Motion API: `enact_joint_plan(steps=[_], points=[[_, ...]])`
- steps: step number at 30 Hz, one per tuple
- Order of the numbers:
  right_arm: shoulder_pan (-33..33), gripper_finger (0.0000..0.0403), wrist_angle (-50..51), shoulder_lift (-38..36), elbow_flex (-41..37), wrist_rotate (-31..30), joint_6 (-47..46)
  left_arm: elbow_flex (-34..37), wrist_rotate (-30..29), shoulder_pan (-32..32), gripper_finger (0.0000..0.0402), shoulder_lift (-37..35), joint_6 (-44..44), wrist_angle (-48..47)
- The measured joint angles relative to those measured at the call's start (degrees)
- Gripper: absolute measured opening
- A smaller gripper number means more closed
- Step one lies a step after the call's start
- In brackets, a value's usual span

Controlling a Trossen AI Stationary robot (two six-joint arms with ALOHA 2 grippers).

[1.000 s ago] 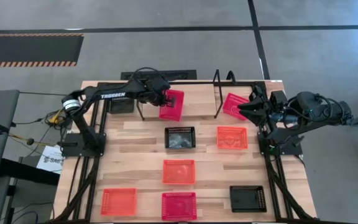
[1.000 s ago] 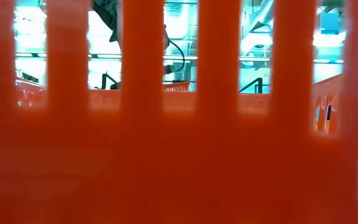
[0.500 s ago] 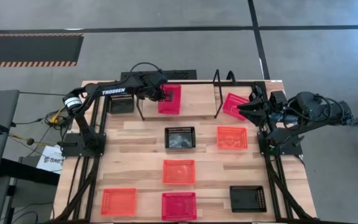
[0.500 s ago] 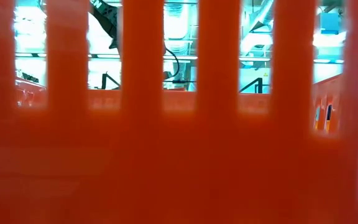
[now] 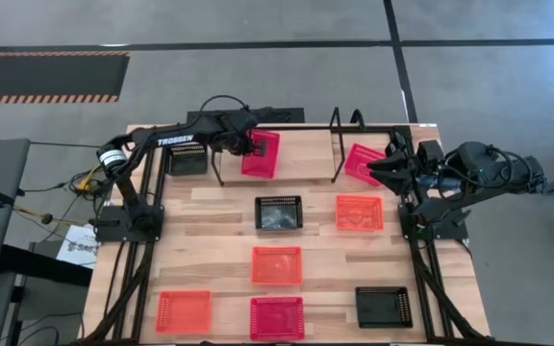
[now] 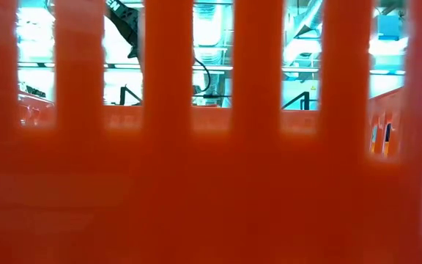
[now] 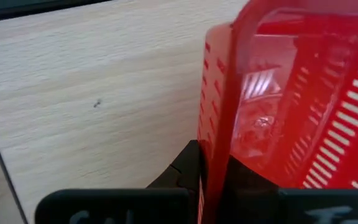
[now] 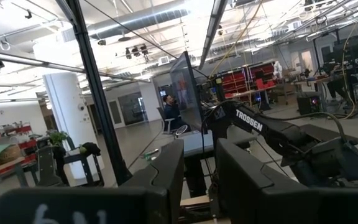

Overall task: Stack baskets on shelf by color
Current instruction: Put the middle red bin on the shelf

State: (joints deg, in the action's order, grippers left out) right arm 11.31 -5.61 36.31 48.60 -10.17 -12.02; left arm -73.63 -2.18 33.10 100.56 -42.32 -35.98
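Note:
My left gripper [image 5: 248, 147] is shut on a red basket [image 5: 263, 154] over the middle of the shelf [image 5: 301, 154], a light board framed by black rods at the table's far edge. A black basket [image 5: 188, 160] stands at the shelf's left end and another red basket [image 5: 360, 160] at its right end. My right gripper [image 5: 381, 165] hangs high beside that right-hand red basket, open, with nothing between its fingers [image 8: 160, 180]. On the tabletop lie a black basket [image 5: 278, 212], three orange ones [image 5: 359, 212] [image 5: 276, 264] [image 5: 183, 310], a red one [image 5: 276, 317] and a black one [image 5: 384, 307]. My left gripper holds the red basket by one side wall [image 7: 219, 149], at the rim on the basket's left side, with one finger [image 7: 182, 171] outside the wall and the other inside. The fingers slant down from the table's left. Whether the basket's bottom touches the shelf board [image 7: 92, 81] cannot be told.
An orange basket's slotted wall [image 6: 211, 191] stands right in front of the low camera and blocks nearly that whole view. Upright black rods [image 5: 336, 144] stand at the shelf board's two ends. Bare wood lies between the loose baskets on the tabletop.
My left gripper, still shut on the red basket, has carried it a short way toward the table's far edge and slightly left, over the shelf. The basket has turned a little on the way.

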Motion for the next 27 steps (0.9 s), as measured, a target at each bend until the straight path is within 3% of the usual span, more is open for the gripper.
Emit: enact_joint_plan(steps=[8,19,27], points=[[0.0,0.0117,0.0,0.0,0.0,0.0,0.0,0.0,0.3,0.3,0.0,3.2,-0.2,-4.0],[0.0,0.0117,0.0,0.0,0.0,0.0,0.0,-1.6,-0.6,0.5,0.0002,3.7,3.4,-2.5],[0.0,0.0117,0.0,0.0,0.0,0.1,0.0,-5.6,-0.6,0.3,0.0068,3.7,8.6,-3.2]])
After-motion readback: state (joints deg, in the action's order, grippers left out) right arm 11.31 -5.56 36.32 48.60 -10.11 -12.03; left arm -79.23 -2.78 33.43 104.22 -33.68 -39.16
